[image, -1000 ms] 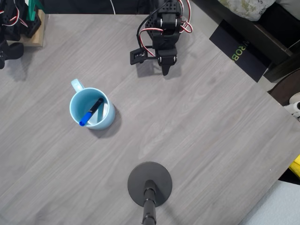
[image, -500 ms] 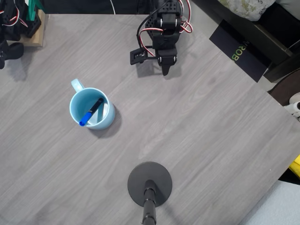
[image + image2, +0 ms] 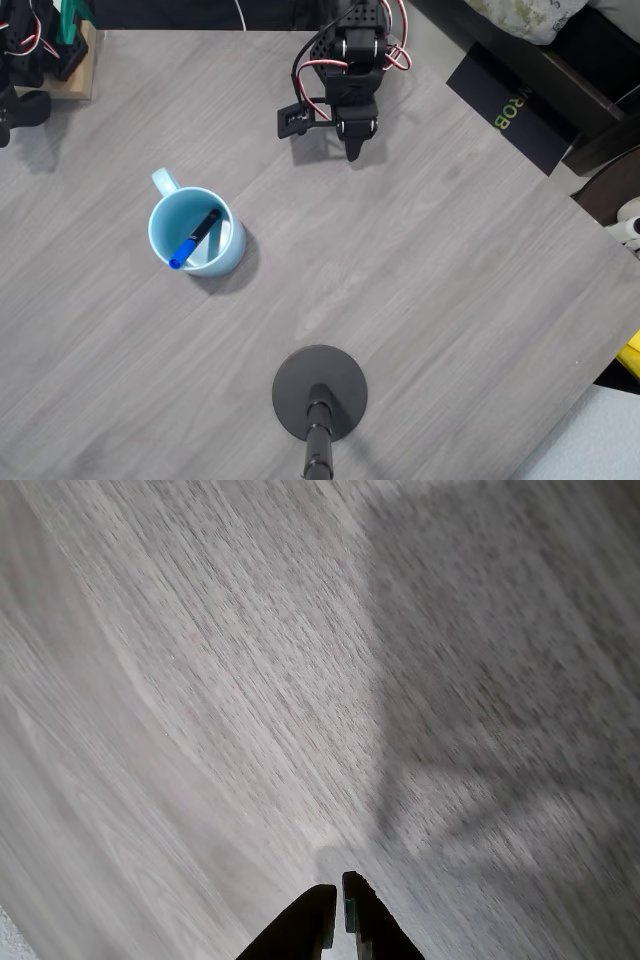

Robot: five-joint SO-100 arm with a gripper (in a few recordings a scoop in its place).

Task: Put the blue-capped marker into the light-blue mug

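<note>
Pale sky-blue glaze marks the light-blue mug (image 3: 197,232) in the overhead view, standing upright on the grey wood-grain table (image 3: 420,300), toward its left edge, with the loop handle turned to the far left corner. It holds one thing: the blue-capped marker (image 3: 194,239), which leans across the inside with its blue cap up at the near-left rim and its dark barrel running down toward the opposite wall. I judge the marker light, stiff and smooth, best pinched across the middle of the barrel; the mug looks heavy, hard and breakable, so it would be better left where it stands. The gripper (image 3: 352,150) hangs near the table's far edge, well apart from the mug, carrying nothing. A black round stand base (image 3: 320,392) sits by the near edge. In the wrist view, the gripper (image 3: 336,912) shows its two dark fingertips almost touching, nothing between them, over bare blurred table (image 3: 200,680).
</note>
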